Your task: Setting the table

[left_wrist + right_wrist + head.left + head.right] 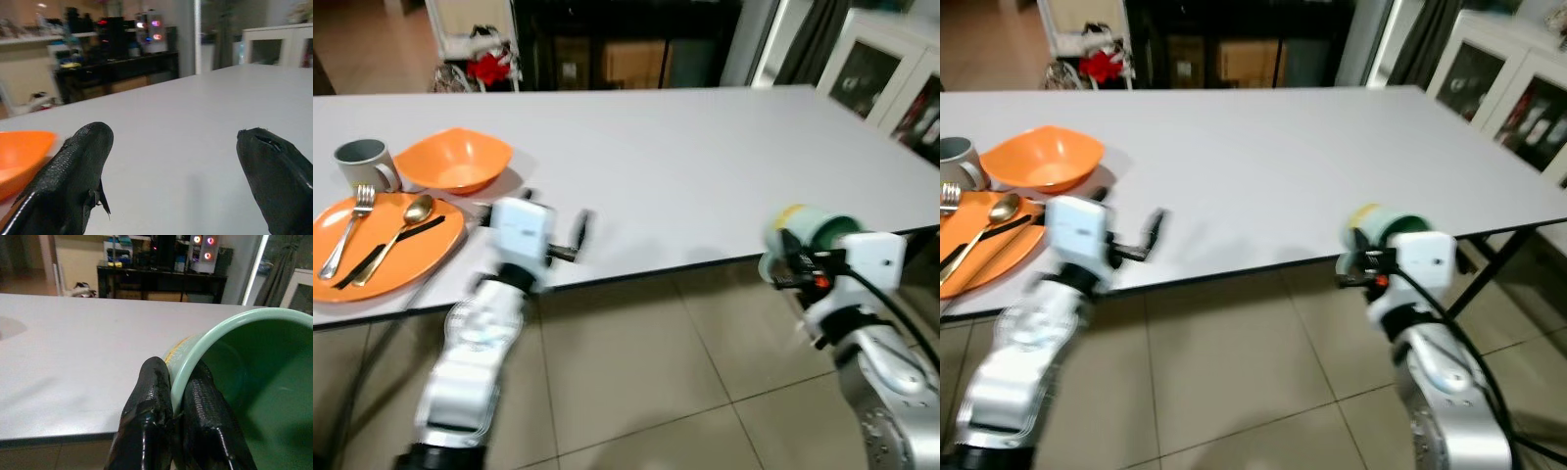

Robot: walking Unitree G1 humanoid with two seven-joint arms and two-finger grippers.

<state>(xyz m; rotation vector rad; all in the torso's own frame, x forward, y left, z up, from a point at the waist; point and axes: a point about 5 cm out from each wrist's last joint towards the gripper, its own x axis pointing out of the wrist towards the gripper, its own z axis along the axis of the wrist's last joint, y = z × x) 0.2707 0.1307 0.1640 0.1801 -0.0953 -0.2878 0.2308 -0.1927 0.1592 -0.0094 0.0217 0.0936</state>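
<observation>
A pale green cup [818, 227] hangs at the white table's [685, 166] front right edge. My right gripper [178, 374] is shut on its rim, one finger inside and one outside. At the far left lies an orange plate [426, 253] carrying a fork [350, 230], a spoon [406, 220] and a thin black utensil. Behind it sit an orange bowl [452, 162] and a grey mug [364, 164]. My left gripper [173, 142] is open and holds nothing, well above the tabletop just right of the plate.
Tiled floor [656, 372] lies below the table's near edge. A white glass-door cabinet [886, 69] stands at the back right. Dark shelving [626, 44] runs behind the table. A black table leg [1489, 257] slants down at the right.
</observation>
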